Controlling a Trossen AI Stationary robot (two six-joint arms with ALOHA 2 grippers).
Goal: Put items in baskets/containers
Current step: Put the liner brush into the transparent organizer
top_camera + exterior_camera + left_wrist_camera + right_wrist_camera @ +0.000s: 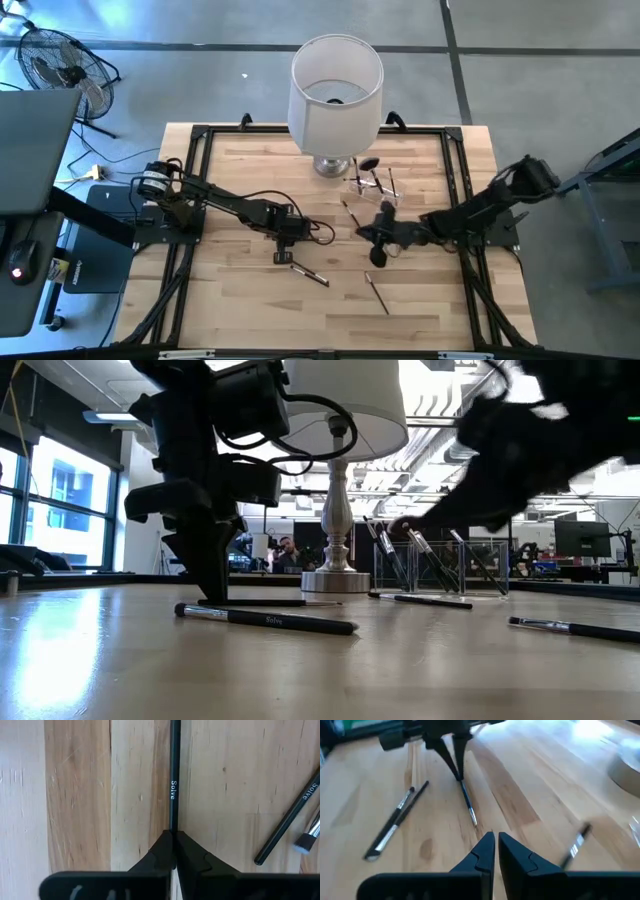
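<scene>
My left gripper (283,250) (214,592) points down at the table's middle, shut on a thin black makeup brush (173,785) (468,802) marked "Solve". My right gripper (495,845) (378,240) hovers just right of it, shut, with nothing between its fingers. The clear holder (374,181) (442,566) stands by the lamp base, with several brushes leaning inside it. Loose brushes lie flat on the wood: two (310,273) (266,620) near the left gripper, another (376,293) closer to the near edge, and one (350,212) before the holder. My left gripper pinches the black brush's handle (172,822) between its two fingertips, near one end. The fingers come from above, pointing down, and the brush runs straight out from between them. It lies low along the table (270,602), and its bristle end (474,820) rests on the wood.
A white lampshade on a silver base (336,85) stands at the far middle, close behind the holder. A black frame (200,140) borders the tabletop. Bare wood lies along the near edge and the left part. People sit in the room beyond.
</scene>
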